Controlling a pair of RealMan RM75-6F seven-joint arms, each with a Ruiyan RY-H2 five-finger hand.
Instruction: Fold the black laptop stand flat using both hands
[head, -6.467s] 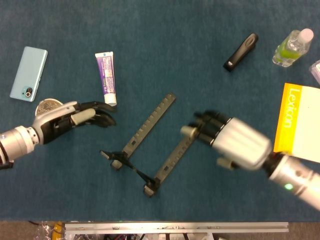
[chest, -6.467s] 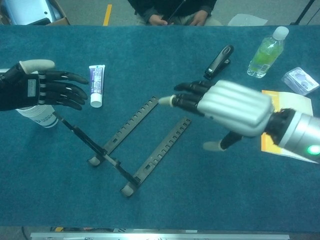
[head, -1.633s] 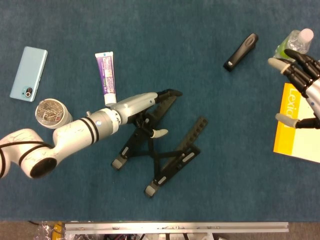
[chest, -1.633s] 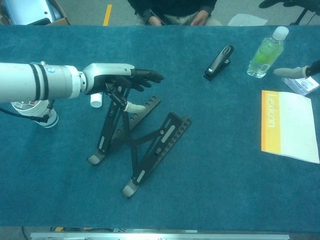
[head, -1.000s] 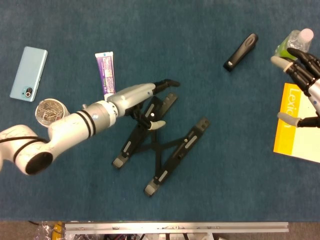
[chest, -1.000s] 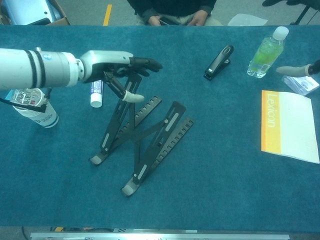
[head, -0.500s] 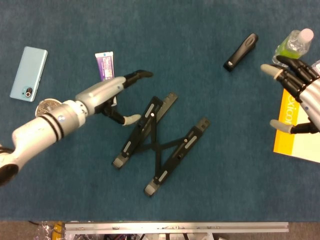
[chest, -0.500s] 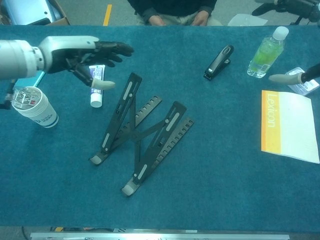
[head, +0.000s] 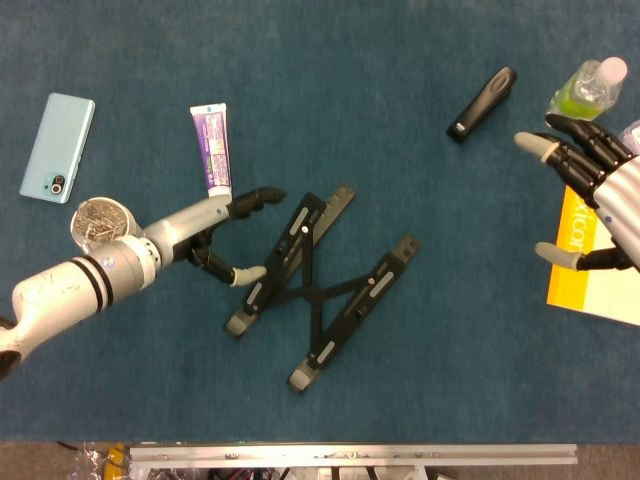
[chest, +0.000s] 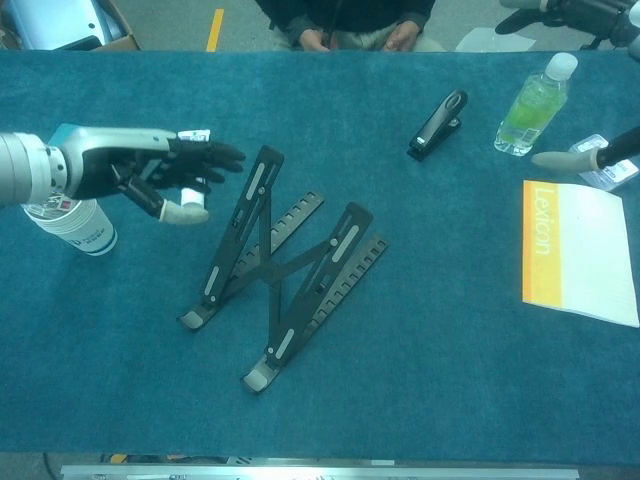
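black metal, the laptop stand (head: 315, 290) sits raised near the middle of the blue table (head: 400, 120), its two upper rails propped up on crossed struts over the notched base rails. it is plainly not flat yet, so the folding step looks unfinished and no hand is on it at the moment.

the left hand (head: 205, 235) hovers just beside the stand's left rail, on the side toward the toothpaste tube (head: 212, 157) and the paper cup (head: 96, 222). its fingers are apart, the thumb spread below, and it holds nothing. in the chest view this hand (chest: 150, 175) hangs level with the raised top of the left rail and does not touch it. the right hand (head: 590, 195) is well apart from the stand, over by the yellow book (head: 600, 255) and the green bottle (head: 585, 90), also spread and empty.

the next move probably calls for the left hand to close on the lifted rail and for the right hand to come across to steady the other rail or the base, so the struts can collapse and the upper rails lie down onto the base.
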